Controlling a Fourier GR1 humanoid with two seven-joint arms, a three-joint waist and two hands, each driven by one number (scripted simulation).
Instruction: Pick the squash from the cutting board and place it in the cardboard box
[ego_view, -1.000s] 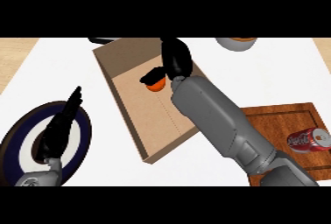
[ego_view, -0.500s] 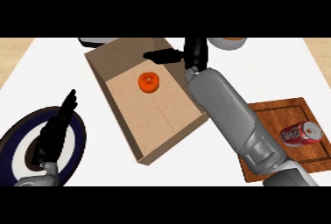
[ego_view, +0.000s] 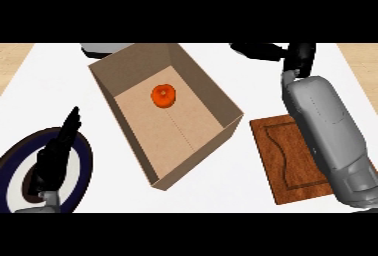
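The orange squash (ego_view: 163, 95) lies on the floor of the open cardboard box (ego_view: 214, 95), toward its far end. A wooden cutting board (ego_view: 289, 160) sits on the white counter to the right of the box, partly under my right forearm. My right hand (ego_view: 286, 53) is up at the far right, beyond the box's far right corner, fingers stretched out toward the left and holding nothing. My left hand (ego_view: 56, 152) rests open at the lower left, fingers pointing up, over a plate.
A dark blue plate with a white ring around a dark brown centre (ego_view: 16, 165) lies at the lower left under my left hand. A grey object (ego_view: 103, 48) shows behind the box's far left corner. The white counter (ego_view: 244, 175) meets a wooden surface at the far corners.
My right hand has drawn away from the box to the far right, leaving the squash inside. The red can seen on the cutting board earlier no longer shows. The view has shifted.
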